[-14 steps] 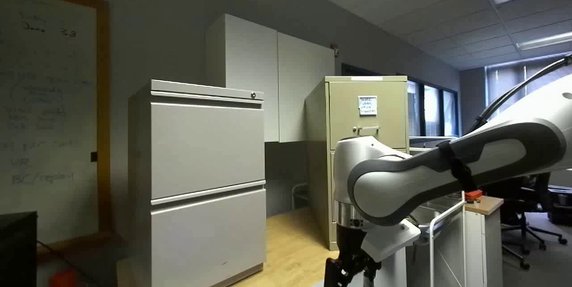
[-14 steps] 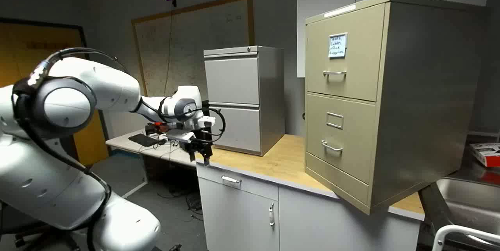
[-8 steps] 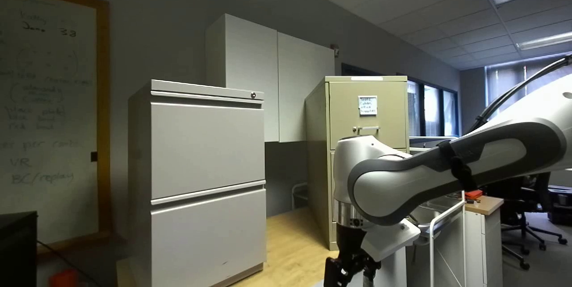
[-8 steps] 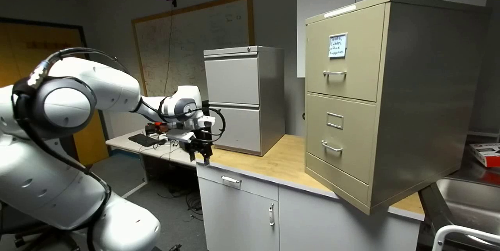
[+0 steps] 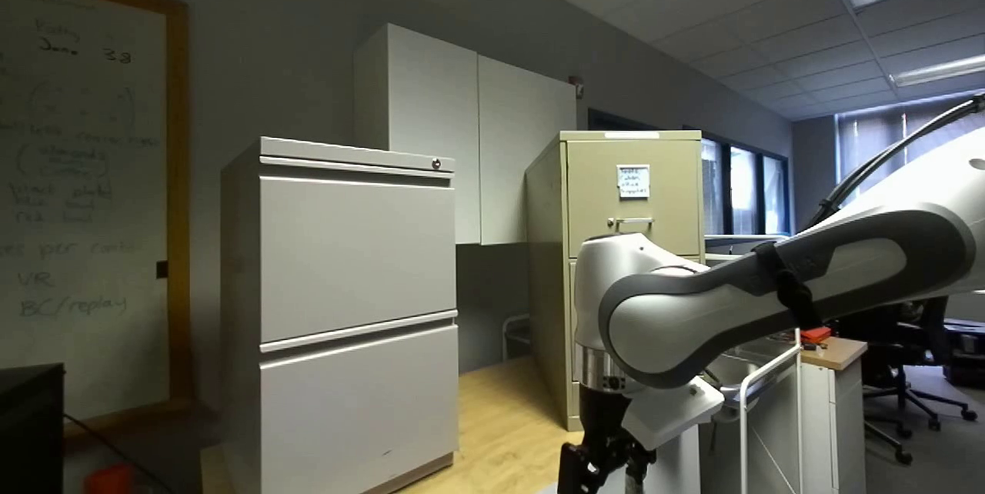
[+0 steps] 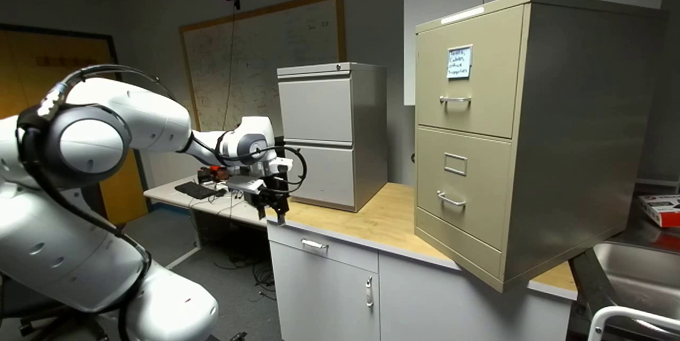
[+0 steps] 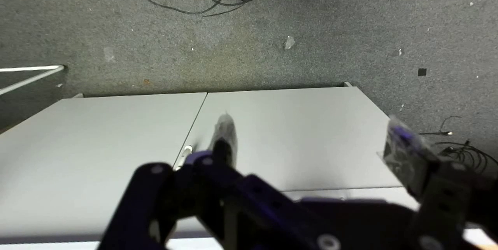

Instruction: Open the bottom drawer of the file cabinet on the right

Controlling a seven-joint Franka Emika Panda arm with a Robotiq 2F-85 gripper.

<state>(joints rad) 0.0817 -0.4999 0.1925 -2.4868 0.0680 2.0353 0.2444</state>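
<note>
Hanging with its fingers (image 7: 226, 135) spread and nothing between them, the tool (image 7: 309, 120) points down; in the wrist view, pale doors (image 7: 303, 145) and floor (image 7: 249, 59) lie beyond it. In both exterior views, neither it nor the arm (image 6: 133, 107) shows any shift from a second ago, and nothing around them seems to differ. For the task, that stillness likely means the reach is yet to begin. Nearest the tool on the tabletop (image 6: 382, 224), in an exterior view, stands the grey cabinet (image 6: 316, 112). Well apart, farther along the same tabletop, is the file cabinet (image 6: 539, 144); its bottom drawer (image 6: 481, 187), the lower front, sits flush and shut, the pull (image 6: 451, 199) untouched. The next move, as I judge it, calls for a carry across to that pull and a turn of the tool so the fingers can hook it. One risk: the file cabinet's near corner juts past the tabletop's edge, so a hard tug could drag it.
</note>
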